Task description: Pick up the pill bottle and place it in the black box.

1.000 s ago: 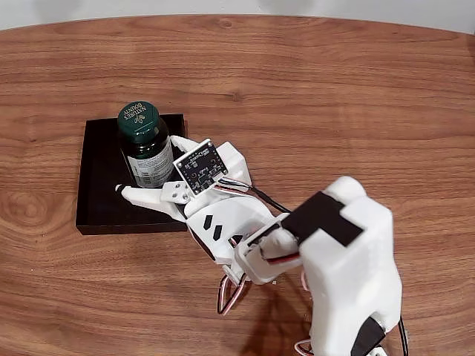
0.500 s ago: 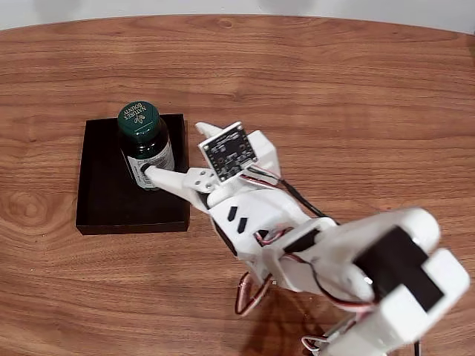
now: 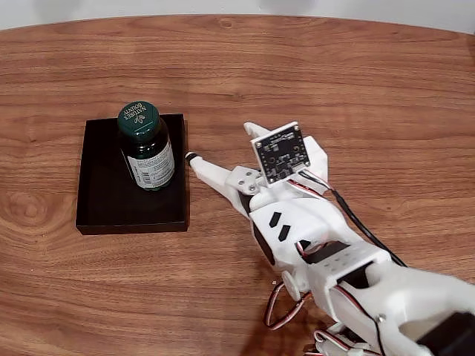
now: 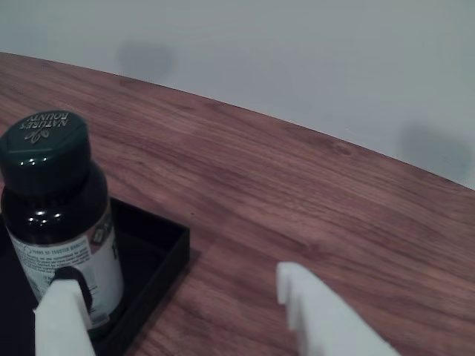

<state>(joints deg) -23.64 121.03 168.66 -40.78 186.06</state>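
Withdrawn from the pill bottle (image 3: pixel 146 147), hand (image 3: pixel 220 144) gapes wide, empty.

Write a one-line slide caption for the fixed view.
Pill bottle stands upright in the black box; the open claw sits apart, just right of the box.

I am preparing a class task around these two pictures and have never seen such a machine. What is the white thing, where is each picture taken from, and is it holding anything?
The white thing is a small robot arm ending in a gripper with two jaws. One picture comes from a fixed camera looking down at the wooden table; the other from a camera on the arm's wrist, where the white fingers poke in from below. On the table lies a shallow black box, and a dark green pill bottle stands upright inside it. The jaws are open, beside the box, holding nothing.
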